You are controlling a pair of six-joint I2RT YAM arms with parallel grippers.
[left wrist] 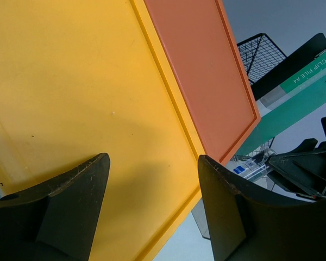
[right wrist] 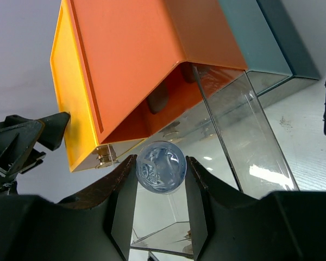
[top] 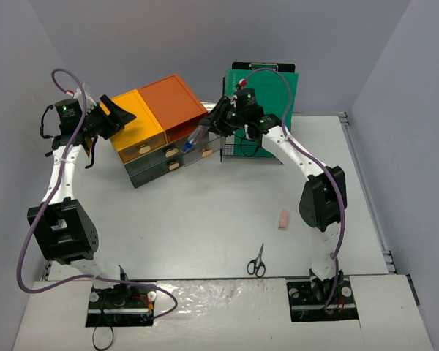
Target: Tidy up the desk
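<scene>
The white desk [top: 205, 219] carries a dark drawer unit with a yellow top [top: 135, 121] and an orange top [top: 172, 99]. My left gripper [top: 124, 115] hovers open just over the yellow top [left wrist: 70, 81], nothing between its fingers. My right gripper [top: 208, 130] is shut on a clear bluish tube [top: 194, 139], which points down and to the left. In the right wrist view the tube [right wrist: 161, 167] shows end-on between the fingers, above a pulled-out clear drawer [right wrist: 244, 141] under the orange section.
A black wire basket [top: 241, 146] and an upright green clipboard [top: 274, 88] stand behind the right gripper. On the desk lie a pink eraser [top: 282, 220] and black scissors [top: 257, 260] near the right arm's base.
</scene>
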